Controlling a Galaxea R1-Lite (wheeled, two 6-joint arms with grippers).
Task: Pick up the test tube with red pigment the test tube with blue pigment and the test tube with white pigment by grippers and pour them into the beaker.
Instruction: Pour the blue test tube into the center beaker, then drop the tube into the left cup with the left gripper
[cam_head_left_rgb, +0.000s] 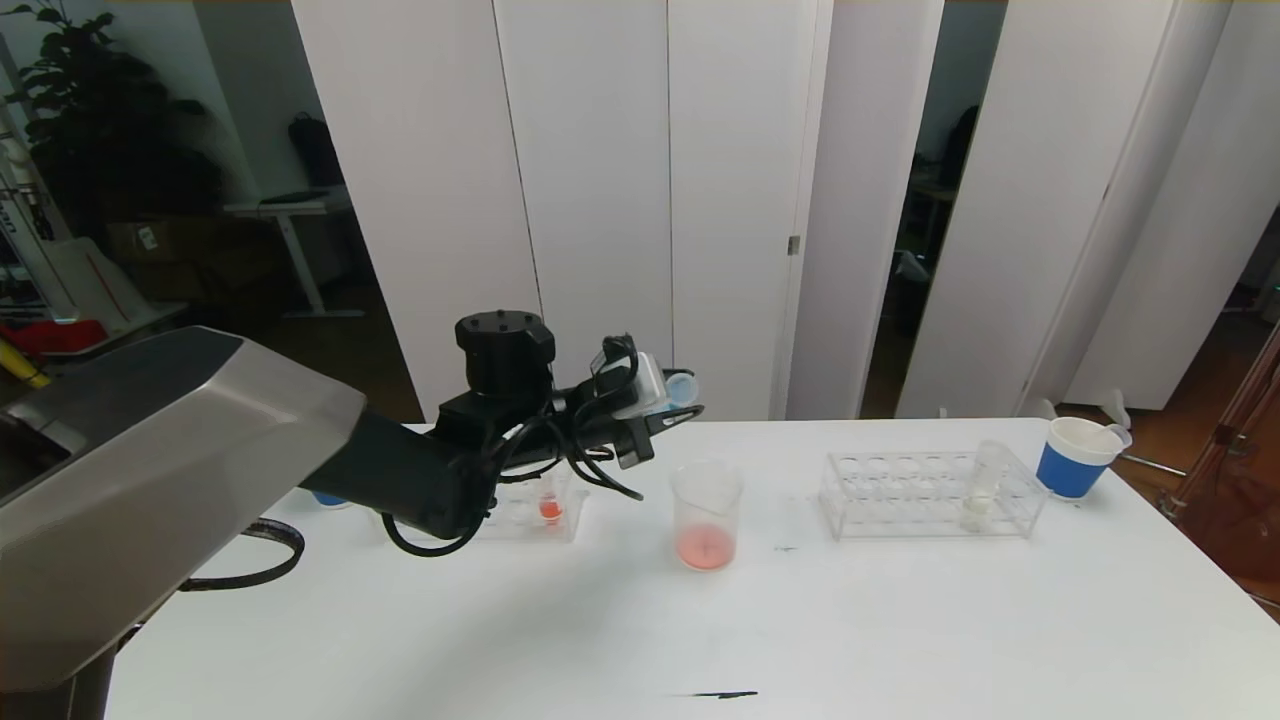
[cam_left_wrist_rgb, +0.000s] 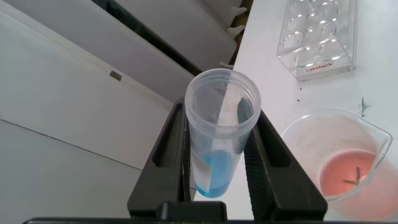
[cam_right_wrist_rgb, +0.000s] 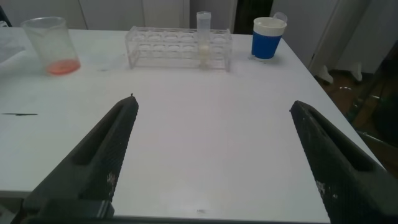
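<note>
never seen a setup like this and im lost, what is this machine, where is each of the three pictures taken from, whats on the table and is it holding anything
This is a two-armed robot at a white table. The wide picture comes from a camera on its head; the other two come from cameras on its wrists, looking along each tool.

In the head view the left tool hangs above the table, shut on a slim clear tube with a little bright blue liquid, seen close up in the left wrist view. Below and beside it stands a small clear beaker holding some pinkish-red liquid.

Left of the beaker a clear rack holds a tube with orange-red liquid. To the right, another clear rack holds a tube with cream-white liquid, and past it stands a white paper cup with a blue band.

The right tool is open, empty, low over the table.
</note>
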